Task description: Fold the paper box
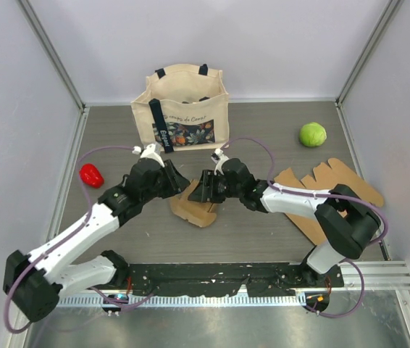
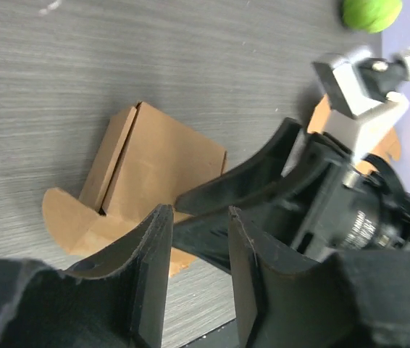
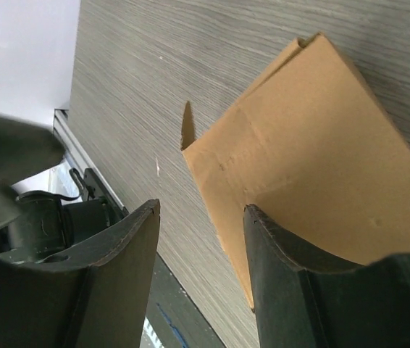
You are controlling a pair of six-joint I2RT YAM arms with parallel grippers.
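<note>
The brown paper box (image 1: 193, 207) lies partly folded on the table, between the two grippers. My left gripper (image 1: 180, 185) hovers at its left end, open and empty. In the left wrist view the box (image 2: 154, 170) lies beyond the fingertips of my left gripper (image 2: 198, 216), and the right gripper's black fingers (image 2: 248, 177) cross over it. My right gripper (image 1: 203, 188) is at the box's right end, open. In the right wrist view my right gripper (image 3: 201, 212) is above the box (image 3: 314, 159), with one finger (image 3: 285, 268) over its panel and the other over bare table.
A cream tote bag (image 1: 183, 109) stands behind the box. A green ball (image 1: 312, 134) lies at the back right and a red pepper (image 1: 90, 175) at the left. Flat cardboard blanks (image 1: 328, 196) lie under the right arm. Grey walls enclose the table.
</note>
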